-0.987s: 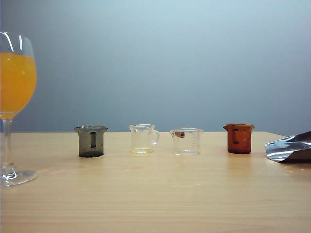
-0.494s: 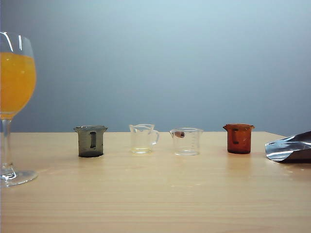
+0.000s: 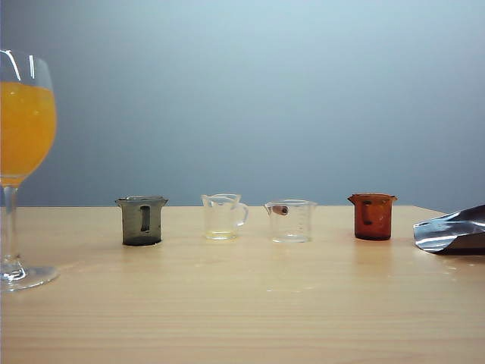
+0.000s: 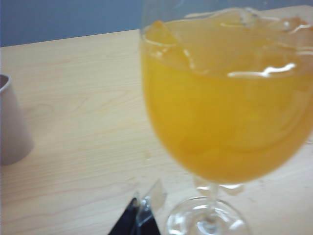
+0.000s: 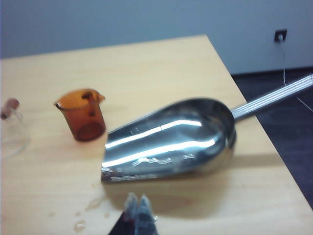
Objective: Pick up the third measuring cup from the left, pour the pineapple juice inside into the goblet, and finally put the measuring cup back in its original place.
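The third measuring cup (image 3: 291, 221) stands on the desk (image 3: 242, 303) in its row, looking empty, well away from both claws. The left claw (image 4: 142, 215), fingers pressed together and holding nothing, hovers near the goblet (image 4: 225, 103), which is partly filled with orange juice; a careless swing there could knock it over. The right claw (image 5: 137, 208), likewise closed and empty, hovers just before a steel scoop (image 5: 168, 142), with small drops on the desk beside it

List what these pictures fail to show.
- Goblet: exterior view's left edge cuts it; left wrist view crops its rim.
- Third measuring cup: contents too faint to tell; right wrist view crops it.
- Left gripper, right gripper: only shut tips visible.
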Robot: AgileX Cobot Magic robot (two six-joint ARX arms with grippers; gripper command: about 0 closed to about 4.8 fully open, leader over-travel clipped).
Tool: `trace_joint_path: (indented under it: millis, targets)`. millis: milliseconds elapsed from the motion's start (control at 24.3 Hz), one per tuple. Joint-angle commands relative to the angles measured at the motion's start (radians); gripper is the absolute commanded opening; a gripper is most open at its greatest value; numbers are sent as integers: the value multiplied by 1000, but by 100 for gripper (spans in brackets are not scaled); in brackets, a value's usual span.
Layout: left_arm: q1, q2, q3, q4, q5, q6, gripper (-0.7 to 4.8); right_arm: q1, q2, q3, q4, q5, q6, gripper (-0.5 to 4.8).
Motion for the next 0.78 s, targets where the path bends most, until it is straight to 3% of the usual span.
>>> trace_joint_path:
  millis: [41,206,782]
  targets:
    - [0,0,2,20,-203,-77,-2,-23,-56,-4,-45,0,-2,-5]
    - [0,0,3,60,-250,-137,-2,-29,-55,-4,-45,1,-2,-5]
    - [0,0,2,80,-248,-131,-2,-27,-55,-4,-47,0,-2,-5]
